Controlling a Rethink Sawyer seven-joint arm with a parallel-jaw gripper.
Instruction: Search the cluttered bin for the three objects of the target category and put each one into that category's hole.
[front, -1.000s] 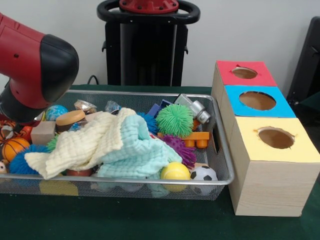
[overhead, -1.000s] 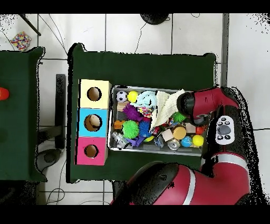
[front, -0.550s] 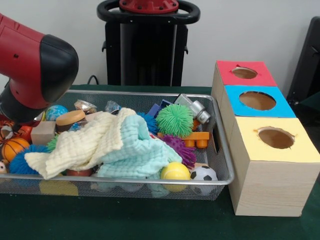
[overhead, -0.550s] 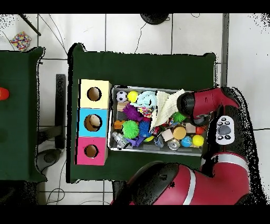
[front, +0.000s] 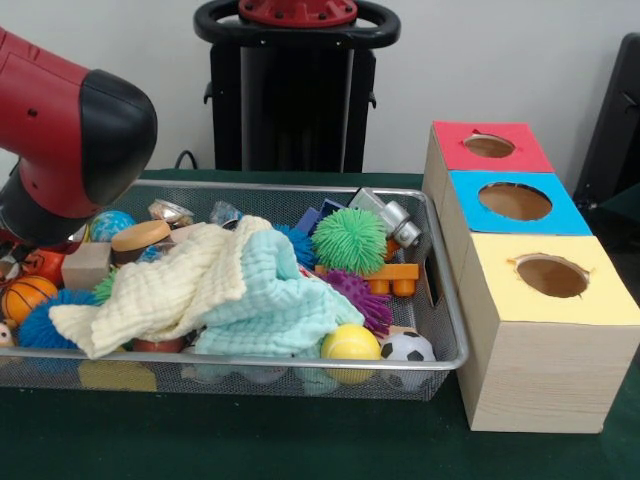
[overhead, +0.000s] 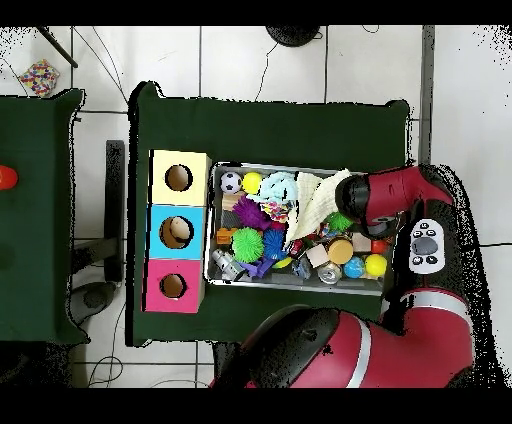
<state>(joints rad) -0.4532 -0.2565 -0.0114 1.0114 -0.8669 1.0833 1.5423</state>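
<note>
Balls lying scattered in wire bin (front: 445, 300): yellow ball (front: 350, 343) and soccer ball (front: 407, 347) at hole-box (front: 540, 300) end; basketball (front: 27, 296) sitting under arm (front: 75, 130) at opposite end. Gripper hidden; fingers' state impossible to tell.

light: even, bright indoor | shadows: soft | glare: none | focus: slightly soft

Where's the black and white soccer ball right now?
Front view: small black-and-white soccer ball in the wire mesh bin's near right corner, beside the yellow ball.
</note>
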